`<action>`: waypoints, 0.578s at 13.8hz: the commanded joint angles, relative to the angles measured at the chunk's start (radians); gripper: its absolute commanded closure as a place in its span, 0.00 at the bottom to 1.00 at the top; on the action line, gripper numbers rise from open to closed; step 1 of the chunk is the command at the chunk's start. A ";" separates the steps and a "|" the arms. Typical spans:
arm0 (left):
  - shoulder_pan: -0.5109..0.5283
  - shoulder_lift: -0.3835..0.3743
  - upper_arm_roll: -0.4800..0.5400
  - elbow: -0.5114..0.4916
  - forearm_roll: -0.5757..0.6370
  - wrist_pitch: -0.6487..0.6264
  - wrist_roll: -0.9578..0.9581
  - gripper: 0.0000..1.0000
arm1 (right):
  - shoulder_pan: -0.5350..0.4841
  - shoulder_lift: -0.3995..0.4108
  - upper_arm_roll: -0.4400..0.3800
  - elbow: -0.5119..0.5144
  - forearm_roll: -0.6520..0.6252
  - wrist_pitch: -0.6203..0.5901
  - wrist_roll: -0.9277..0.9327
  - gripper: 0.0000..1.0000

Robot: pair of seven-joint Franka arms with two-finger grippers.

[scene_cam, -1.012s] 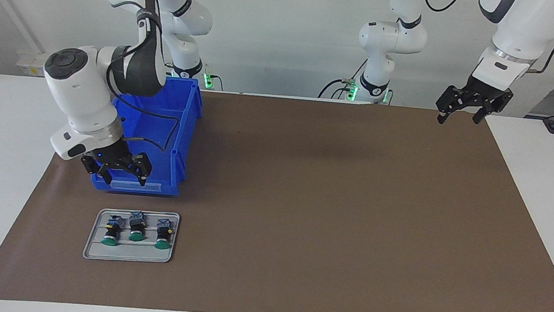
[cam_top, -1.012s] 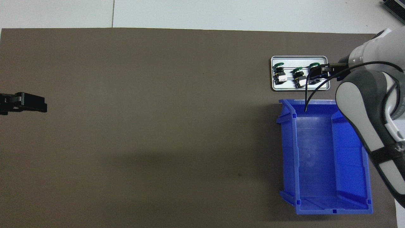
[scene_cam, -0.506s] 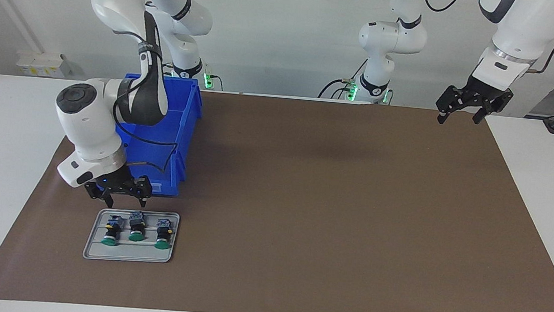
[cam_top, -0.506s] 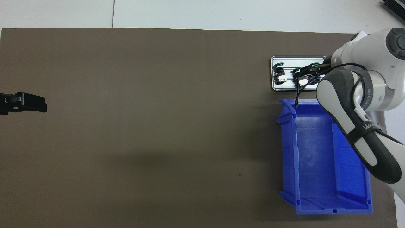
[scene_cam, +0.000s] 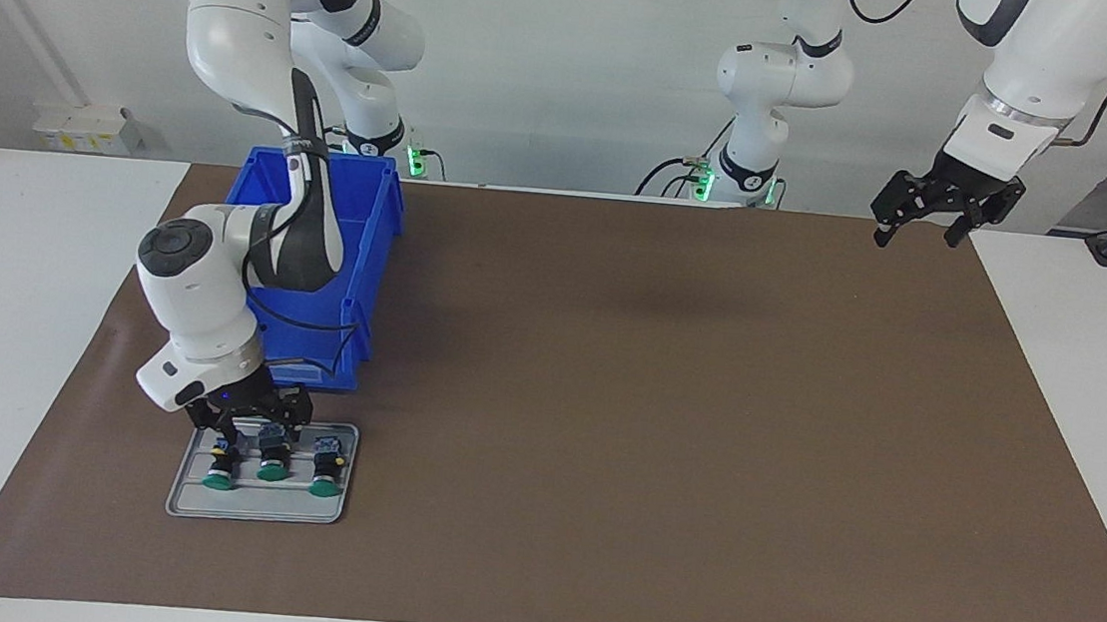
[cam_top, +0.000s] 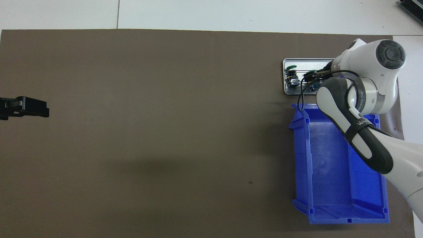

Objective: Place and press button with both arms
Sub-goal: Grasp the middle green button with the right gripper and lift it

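Three green-capped buttons lie side by side on a small grey tray (scene_cam: 256, 505): the middle button (scene_cam: 271, 467) and one at each side (scene_cam: 219, 474) (scene_cam: 326, 480). My right gripper (scene_cam: 253, 423) is open and low over the tray's end nearer the robots, its fingers either side of the middle button's contact block; I cannot tell if they touch it. In the overhead view the right gripper (cam_top: 312, 81) and arm cover part of the tray (cam_top: 285, 90); two buttons show (cam_top: 291, 74) (cam_top: 310, 73). My left gripper (scene_cam: 932, 222) waits open in the air over the mat's side at the left arm's end.
An empty blue bin (scene_cam: 365, 234) (cam_top: 330, 165) stands on the brown mat (scene_cam: 655, 410) just nearer the robots than the tray, under the right arm. Only the left gripper's black tip (cam_top: 24, 107) shows in the overhead view.
My right gripper has moved down from higher above the tray, to the buttons' contact blocks. The left arm has not moved.
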 commanded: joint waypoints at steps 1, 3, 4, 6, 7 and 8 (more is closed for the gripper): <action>0.004 -0.006 -0.002 -0.007 0.018 -0.009 0.002 0.00 | -0.009 0.026 0.006 0.014 -0.009 0.027 -0.021 0.12; 0.004 -0.006 -0.003 -0.007 0.018 -0.009 0.002 0.00 | -0.009 0.028 0.006 0.000 -0.009 0.041 -0.023 0.12; 0.004 -0.006 -0.002 -0.007 0.016 -0.009 0.002 0.00 | -0.011 0.031 0.006 -0.003 -0.009 0.043 -0.023 0.12; 0.004 -0.006 -0.003 -0.007 0.018 -0.009 0.002 0.00 | -0.009 0.032 0.006 -0.014 -0.009 0.049 -0.025 0.13; 0.004 -0.006 -0.003 -0.007 0.016 -0.009 0.002 0.00 | -0.009 0.032 0.006 -0.022 -0.009 0.056 -0.025 0.14; 0.004 -0.006 -0.002 -0.007 0.018 -0.009 0.002 0.00 | -0.009 0.032 0.006 -0.032 -0.009 0.066 -0.026 0.16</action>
